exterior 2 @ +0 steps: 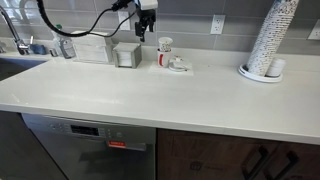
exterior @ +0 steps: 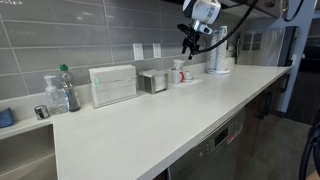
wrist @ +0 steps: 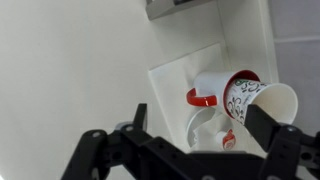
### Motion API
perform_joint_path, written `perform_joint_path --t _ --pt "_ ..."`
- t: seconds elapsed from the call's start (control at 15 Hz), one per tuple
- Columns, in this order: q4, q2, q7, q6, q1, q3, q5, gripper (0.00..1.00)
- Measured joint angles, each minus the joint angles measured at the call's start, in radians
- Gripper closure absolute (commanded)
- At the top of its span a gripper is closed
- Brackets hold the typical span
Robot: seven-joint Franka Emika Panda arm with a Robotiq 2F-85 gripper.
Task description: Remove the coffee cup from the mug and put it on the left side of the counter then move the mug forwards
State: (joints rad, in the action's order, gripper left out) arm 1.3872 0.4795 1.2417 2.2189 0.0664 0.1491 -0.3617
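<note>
Setting: kitchen with a long white counter (exterior: pixel 150 125) against a grey tiled wall (exterior: pixel 60 35); dishwasher (exterior 2: pixel 90 140) under the counter.
End effector: the gripper (wrist: pixel 200 120) hangs above the counter, pointing down. Fingers (wrist: pixel 138 120) are spread wide and released, with nothing gripped between them.
Coffee cup, appearance: white paper coffee cup (wrist: pixel 265 100) with a dark speckled pattern on its wall and a plain white rim, the mouth open.
Mug, appearance: white mug (wrist: pixel 215 85) with a red handle and a red inner rim.
Container check: the coffee cup sits nested inside the mug and stands out above the mug's rim. The contents of the cup cannot be made out.
Position relative to gripper: in both exterior views the mug (exterior: pixel 180 72) (exterior 2: pixel 165 52) stands below the fingertips and a little to one side, clear of them with no contact. In the wrist view the mug and cup lie just ahead of the open fingers, nearer to one of them.
Support: the mug stands on a white tray (wrist: pixel 172 72) on the counter, below the gripper and a little to one side.
Other tray item: a small white-and-red piece (wrist: pixel 215 135) lies between the fingers in the wrist view; its kind cannot be told.
Neighbours: a grey metal box (exterior 2: pixel 126 55) stands just beyond the tray, and a stack of paper cups (exterior 2: pixel 272 40) stands well apart from the gripper.
</note>
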Motion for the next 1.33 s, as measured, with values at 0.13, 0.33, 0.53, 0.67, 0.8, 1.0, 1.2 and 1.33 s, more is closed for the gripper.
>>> perform_joint_path --t 0.13,0.33,0.53,0.67,0.8,1.0,1.2,1.33 --pt "-0.036 0.040 0.102 0.047 -0.010 0.000 0.023 0.00" --pt "-0.092 0.099 0.223 0.096 -0.014 0.002 0.063 0.00" --pt "-0.145 0.148 0.291 0.103 -0.014 0.002 0.099 0.00" --pt "-0.178 0.176 0.314 0.103 -0.014 0.002 0.112 0.00" --pt "-0.210 0.201 0.324 0.102 -0.014 0.002 0.115 0.04" --pt "-0.263 0.238 0.339 0.096 -0.012 0.001 0.115 0.23" --pt "-0.317 0.278 0.357 0.093 -0.009 0.001 0.115 0.55" --pt "-0.350 0.303 0.367 0.092 -0.006 0.001 0.115 0.63"
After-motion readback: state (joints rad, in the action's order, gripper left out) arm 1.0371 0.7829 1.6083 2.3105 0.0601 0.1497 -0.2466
